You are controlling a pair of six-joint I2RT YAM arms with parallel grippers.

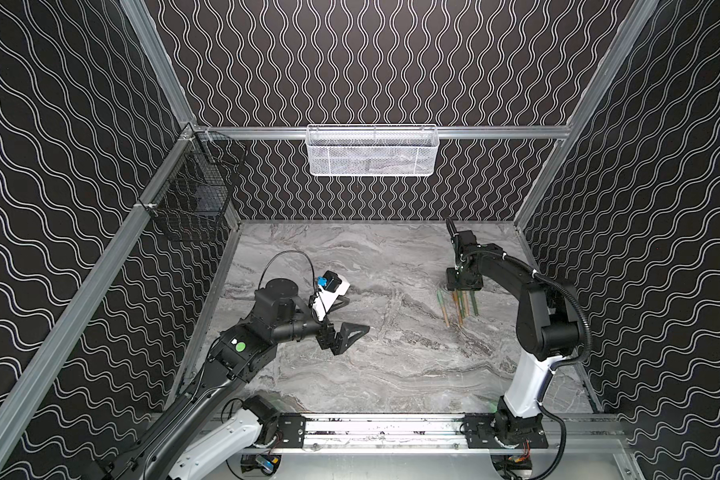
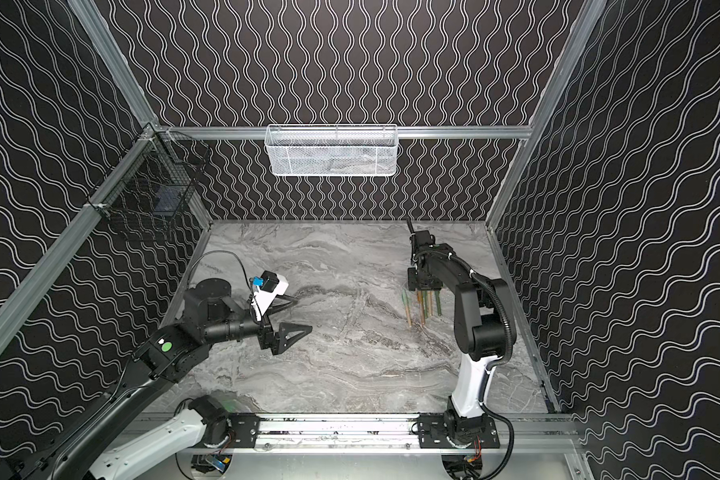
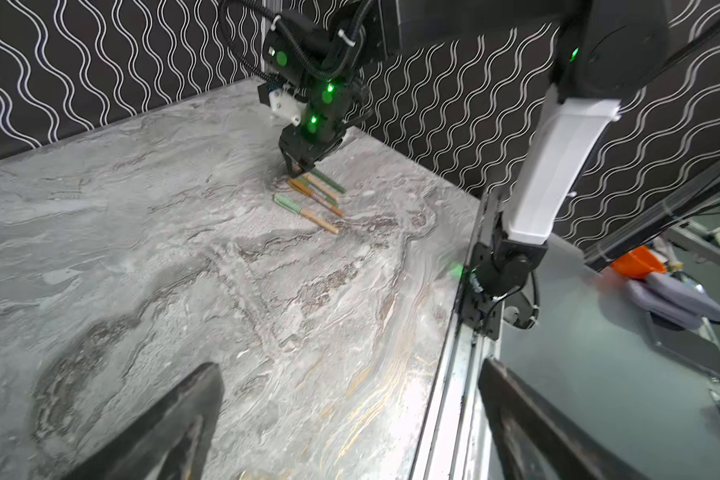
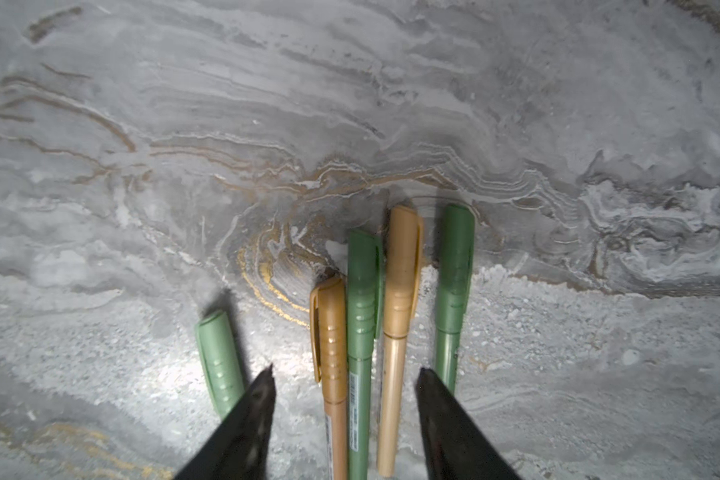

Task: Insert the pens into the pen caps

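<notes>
Several pens point(image 4: 362, 374) lie side by side on the marble table point(image 4: 350, 104), each with a pen cap point(image 4: 402, 270) on its end: tan-orange, dark green and one pale green cap point(image 4: 219, 361). In both top views the pens point(image 1: 458, 305) point(image 2: 422, 305) lie at the right. My right gripper point(image 4: 346, 369) point(image 1: 464, 286) hangs open just over them, with three pens lying between its fingers and nothing gripped. My left gripper point(image 1: 358, 313) point(image 3: 350, 370) is wide open and empty above the table's left middle.
A white mesh basket point(image 1: 371, 149) hangs on the back rail and a black wire basket point(image 1: 192, 195) on the left wall. The table's front edge carries a metal rail point(image 1: 383, 428) with both arm bases.
</notes>
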